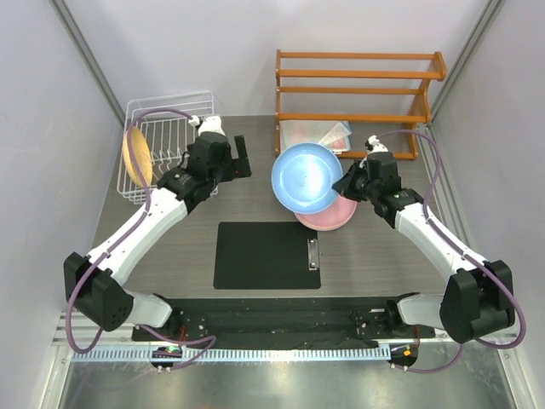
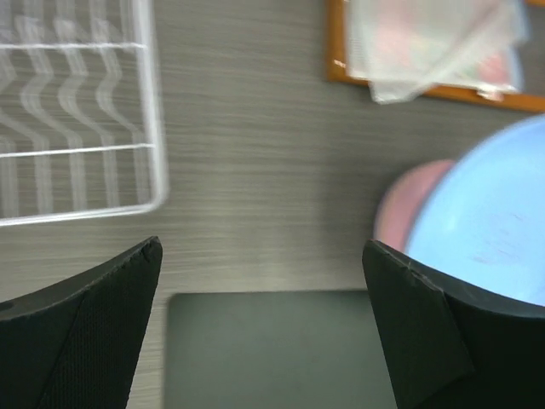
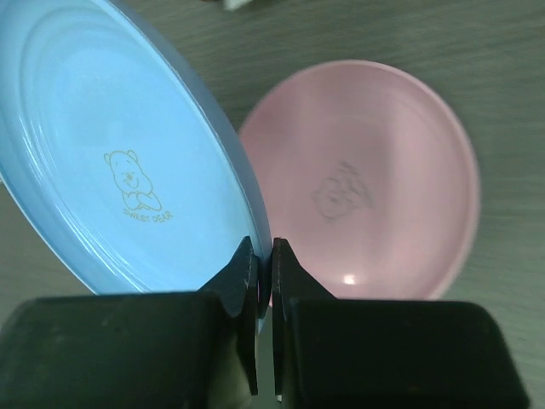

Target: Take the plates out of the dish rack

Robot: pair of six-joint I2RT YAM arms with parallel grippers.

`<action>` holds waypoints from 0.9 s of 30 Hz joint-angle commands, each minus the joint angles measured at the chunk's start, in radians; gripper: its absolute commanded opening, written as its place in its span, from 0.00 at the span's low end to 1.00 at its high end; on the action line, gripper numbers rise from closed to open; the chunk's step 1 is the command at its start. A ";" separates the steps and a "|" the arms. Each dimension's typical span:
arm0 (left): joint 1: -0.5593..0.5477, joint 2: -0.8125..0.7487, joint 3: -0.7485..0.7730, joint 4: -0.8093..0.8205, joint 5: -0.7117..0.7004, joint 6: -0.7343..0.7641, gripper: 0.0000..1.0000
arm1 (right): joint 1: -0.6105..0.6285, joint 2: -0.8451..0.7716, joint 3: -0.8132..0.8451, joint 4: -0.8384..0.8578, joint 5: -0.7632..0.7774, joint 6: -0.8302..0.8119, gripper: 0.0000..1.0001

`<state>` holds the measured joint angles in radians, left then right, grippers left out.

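My right gripper (image 1: 347,182) is shut on the rim of a light blue plate (image 1: 306,177), held tilted above a pink plate (image 1: 332,216) that lies flat on the table. In the right wrist view my right gripper (image 3: 264,256) clamps the blue plate (image 3: 111,162) at its edge, with the pink plate (image 3: 366,179) below. An orange-yellow plate (image 1: 136,156) stands on edge in the white wire dish rack (image 1: 170,111) at the far left. My left gripper (image 1: 242,158) is open and empty, between the rack and the blue plate. The left wrist view shows the rack's corner (image 2: 128,153) and the blue plate (image 2: 494,221).
A black clipboard (image 1: 266,254) lies flat at the table's middle, also below my left gripper (image 2: 264,349). An orange wooden shelf (image 1: 358,89) stands at the back right with plastic-wrapped items (image 1: 315,132) on its lowest tier.
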<state>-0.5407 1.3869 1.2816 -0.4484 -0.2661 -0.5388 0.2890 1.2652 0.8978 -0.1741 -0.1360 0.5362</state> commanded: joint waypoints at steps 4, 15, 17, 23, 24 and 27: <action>0.004 -0.089 0.035 -0.024 -0.558 0.233 0.99 | -0.062 0.016 0.033 -0.142 0.131 -0.071 0.03; 0.168 -0.020 0.064 0.019 -0.615 0.316 1.00 | -0.073 0.126 0.056 -0.145 0.184 -0.096 0.10; 0.209 -0.014 0.052 0.031 -0.601 0.322 1.00 | -0.071 0.148 0.064 -0.142 0.184 -0.100 0.17; 0.330 0.017 0.067 0.039 -0.552 0.310 0.99 | -0.074 0.154 0.089 -0.140 0.183 -0.127 0.69; 0.341 0.027 0.074 0.042 -0.542 0.312 0.99 | -0.073 0.146 0.090 -0.140 0.191 -0.137 0.71; 0.383 0.049 0.081 0.057 -0.547 0.318 1.00 | -0.073 0.091 0.104 -0.157 0.243 -0.151 0.78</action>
<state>-0.2039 1.4090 1.3144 -0.4545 -0.8215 -0.2272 0.2184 1.4372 0.9459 -0.3416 0.0498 0.4183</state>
